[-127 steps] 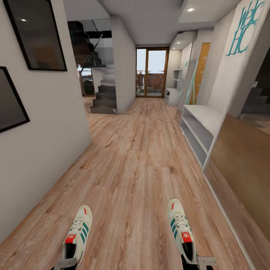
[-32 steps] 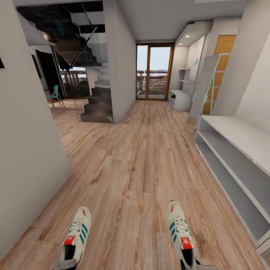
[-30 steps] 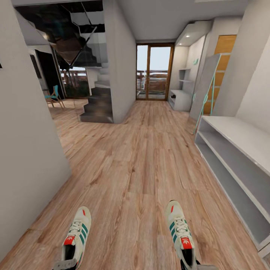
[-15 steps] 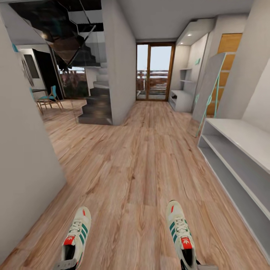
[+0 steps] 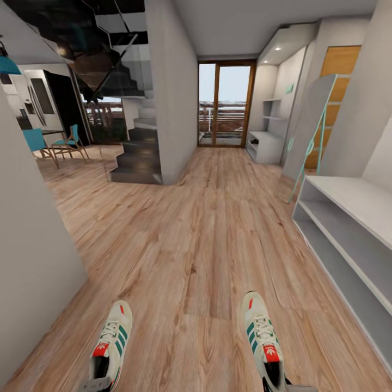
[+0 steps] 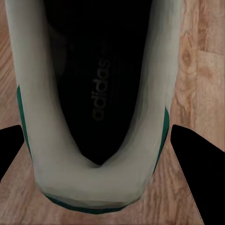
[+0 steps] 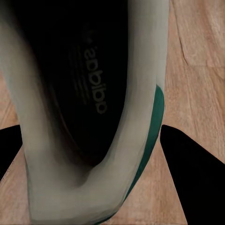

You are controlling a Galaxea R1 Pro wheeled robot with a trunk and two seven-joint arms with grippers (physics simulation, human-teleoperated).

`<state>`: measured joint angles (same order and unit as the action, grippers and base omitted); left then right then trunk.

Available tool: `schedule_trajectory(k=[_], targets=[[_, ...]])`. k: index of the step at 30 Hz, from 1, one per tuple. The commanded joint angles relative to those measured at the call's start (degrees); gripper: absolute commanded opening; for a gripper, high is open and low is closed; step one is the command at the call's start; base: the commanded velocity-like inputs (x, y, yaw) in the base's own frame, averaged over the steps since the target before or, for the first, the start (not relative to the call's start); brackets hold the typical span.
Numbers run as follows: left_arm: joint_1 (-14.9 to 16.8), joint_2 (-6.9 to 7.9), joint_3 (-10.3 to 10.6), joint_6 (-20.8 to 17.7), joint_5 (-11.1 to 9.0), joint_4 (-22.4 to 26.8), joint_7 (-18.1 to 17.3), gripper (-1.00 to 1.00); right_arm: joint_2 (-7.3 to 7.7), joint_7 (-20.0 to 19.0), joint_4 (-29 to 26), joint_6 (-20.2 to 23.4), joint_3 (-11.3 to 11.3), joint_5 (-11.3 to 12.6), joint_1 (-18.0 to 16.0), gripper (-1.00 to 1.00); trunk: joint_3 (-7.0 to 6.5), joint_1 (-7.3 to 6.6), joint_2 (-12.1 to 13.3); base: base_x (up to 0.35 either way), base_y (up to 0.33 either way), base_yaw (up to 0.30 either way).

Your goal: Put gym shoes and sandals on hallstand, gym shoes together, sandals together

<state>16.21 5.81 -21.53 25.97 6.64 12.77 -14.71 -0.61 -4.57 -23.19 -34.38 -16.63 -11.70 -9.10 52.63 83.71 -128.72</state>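
I hold two gym shoes, cream with green stripes and red tongue labels, just above the corridor floor (image 5: 201, 245). My left gripper (image 5: 97, 384) is shut on the heel of the left gym shoe (image 5: 111, 340), whose dark insole (image 6: 93, 79) sits between the black fingers (image 6: 199, 161). My right gripper (image 5: 284, 386) is shut on the heel of the right gym shoe (image 5: 261, 335), seen close up (image 7: 84, 93). The pale grey hallstand (image 5: 348, 218), with its long open shelves bare, stands along the right wall. The sandals are out of view.
A grey wall (image 5: 32, 261) closes in on my left. Dark stairs (image 5: 136, 158) rise beyond it, with blue chairs (image 5: 38, 144) in a side room. A grey panel with teal trim (image 5: 313, 130) leans past the hallstand. Glass doors (image 5: 226, 103) end the corridor.
The camera has moved forward along the corridor: the hallstand is nearer and the side room with chairs has opened up on the left. Both shoes keep their place in my grippers.
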Motion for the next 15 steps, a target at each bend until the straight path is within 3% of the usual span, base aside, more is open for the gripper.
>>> schedule_trajectory(k=[1,10,15], targets=[[0.03,-0.01,-0.53,0.21,0.57,-0.05,-0.31,-1.0,-0.07,-0.56,0.05,-0.16,-0.5,-0.16,-0.04,-1.0,0.05,0.02,-0.02,0.339,0.0,0.0],[-0.03,-0.04,-0.53,0.16,0.57,-0.11,-0.31,-1.0,-0.35,-0.68,0.82,-0.08,-0.11,-0.31,-0.04,-1.0,0.05,0.02,-0.02,0.339,0.0,0.0],[-0.03,-0.09,-0.51,0.17,0.57,-0.11,-0.31,-1.0,-0.51,-0.65,5.19,-0.07,-0.13,-0.18,-0.04,-1.0,0.05,0.02,-0.02,0.339,0.0,0.0]])
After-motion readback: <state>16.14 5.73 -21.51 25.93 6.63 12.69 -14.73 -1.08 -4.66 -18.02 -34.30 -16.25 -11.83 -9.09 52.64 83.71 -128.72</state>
